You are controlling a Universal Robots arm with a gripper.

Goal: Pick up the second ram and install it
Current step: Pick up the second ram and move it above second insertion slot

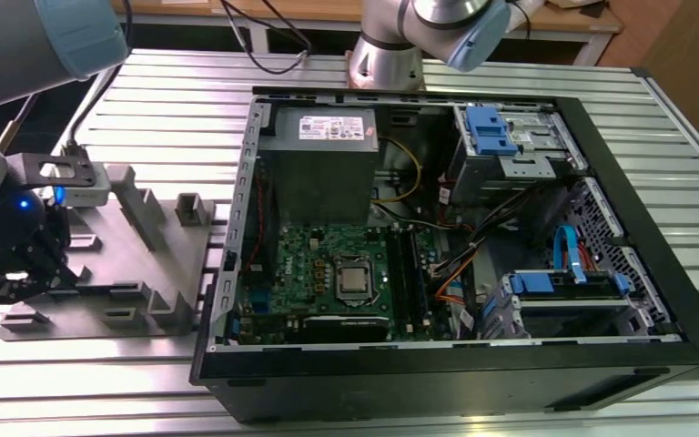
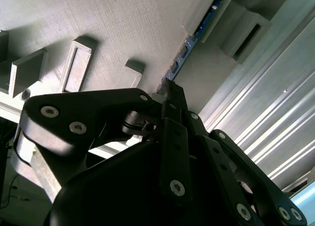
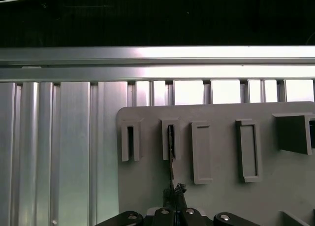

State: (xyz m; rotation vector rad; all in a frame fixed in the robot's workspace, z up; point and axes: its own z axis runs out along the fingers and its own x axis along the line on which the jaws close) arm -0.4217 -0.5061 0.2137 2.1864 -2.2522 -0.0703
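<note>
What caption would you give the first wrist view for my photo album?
The gripper pinching one end of the second ram, a thin dark stick slotted in the grey holder tray.

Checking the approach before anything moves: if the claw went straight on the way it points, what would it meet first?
The thin dark memory stick standing on edge in the grey plastic holder tray; the claw looks to be right at its end, though contact is unclear.

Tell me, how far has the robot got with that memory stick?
Early on. The gripper is at the grey holder tray, its jaws seemingly closed on one end of the second ram, which still stands on edge in a tray slot. Nothing is lifted yet; carrying it to the open computer case and seating it on the motherboard remains.
</note>
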